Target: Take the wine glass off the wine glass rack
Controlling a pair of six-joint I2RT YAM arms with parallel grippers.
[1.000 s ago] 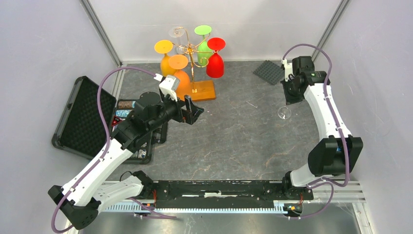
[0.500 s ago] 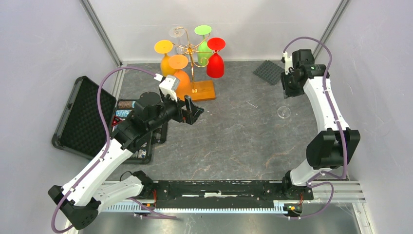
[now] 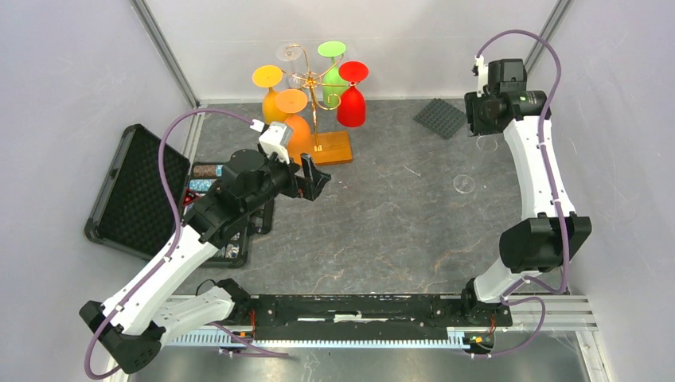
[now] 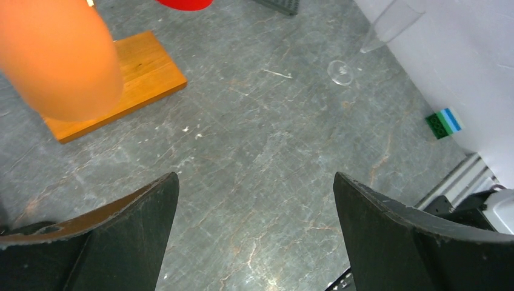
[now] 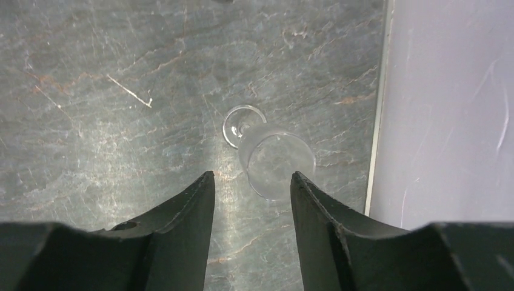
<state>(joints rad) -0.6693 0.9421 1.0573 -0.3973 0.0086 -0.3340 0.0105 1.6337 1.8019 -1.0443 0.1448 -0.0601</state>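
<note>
The wine glass rack [image 3: 317, 86] is a gold scrolled stand on a wooden base [image 3: 333, 149] at the back. Orange [image 3: 271, 89], green [image 3: 332, 62], red [image 3: 351, 95] and clear [image 3: 287, 53] glasses hang from it upside down. A clear wine glass [image 3: 463, 184] stands upright on the table at the right. My right gripper [image 3: 483, 126] is open and empty, high above that glass [image 5: 276, 160], with nothing between its fingertips [image 5: 251, 176]. My left gripper [image 3: 315, 178] is open and empty just in front of the wooden base [image 4: 124, 79], beside an orange glass bowl [image 4: 57, 57].
An open black foam-lined case [image 3: 131, 191] lies at the left with small items [image 3: 207, 171] beside it. A grey studded mat [image 3: 439, 118] lies at the back right. A green and blue block [image 4: 445, 121] sits near the right wall. White walls close in on three sides.
My right gripper has risen and drawn back from the clear glass on the table, which stays standing. My left gripper has shifted very slightly towards the rack.
</note>
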